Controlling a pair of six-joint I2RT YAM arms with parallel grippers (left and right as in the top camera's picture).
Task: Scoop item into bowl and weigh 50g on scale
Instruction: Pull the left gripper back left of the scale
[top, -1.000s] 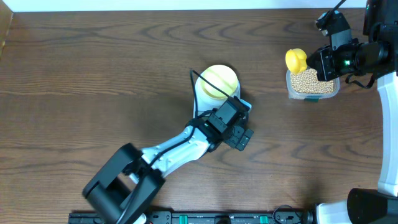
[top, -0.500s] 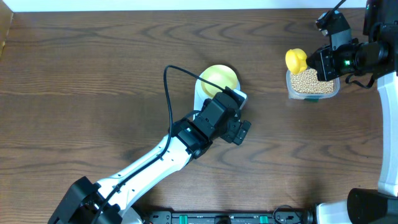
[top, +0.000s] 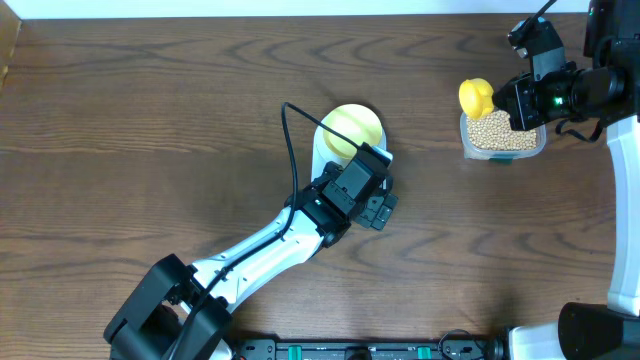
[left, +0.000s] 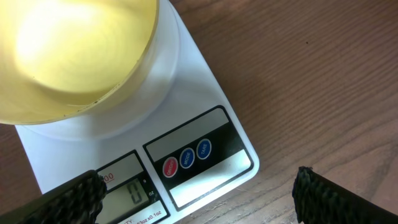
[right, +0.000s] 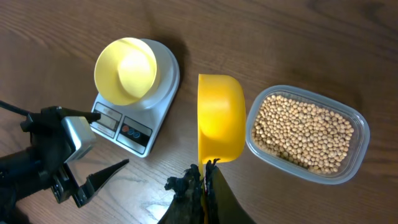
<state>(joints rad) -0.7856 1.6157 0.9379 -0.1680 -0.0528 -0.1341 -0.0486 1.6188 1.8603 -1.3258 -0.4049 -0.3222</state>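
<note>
The pale-yellow bowl (top: 352, 127) stands empty on the white scale (left: 193, 106); the display (left: 127, 193) reads 0. The bowl also shows in the left wrist view (left: 68, 56) and the right wrist view (right: 125, 68). My left gripper (top: 378, 210) is open just over the scale's front edge; in its wrist view the gripper (left: 199, 199) has a finger on each side of the button panel. My right gripper (right: 204, 180) is shut on the handle of a bright yellow measuring spoon (right: 221, 118), empty, held beside the clear tub (right: 357, 124) of tan beans (right: 305, 130).
The tub of beans (top: 502, 133) sits at the far right of the wooden table, with the spoon (top: 476, 96) at its left end. A black cable (top: 293, 150) loops off the left arm beside the scale. A white wall edge runs along the back.
The left arm has shifted and its gripper has drawn in closer over the scale's front edge; its cable loop has moved. The right arm and spoon have not moved.
</note>
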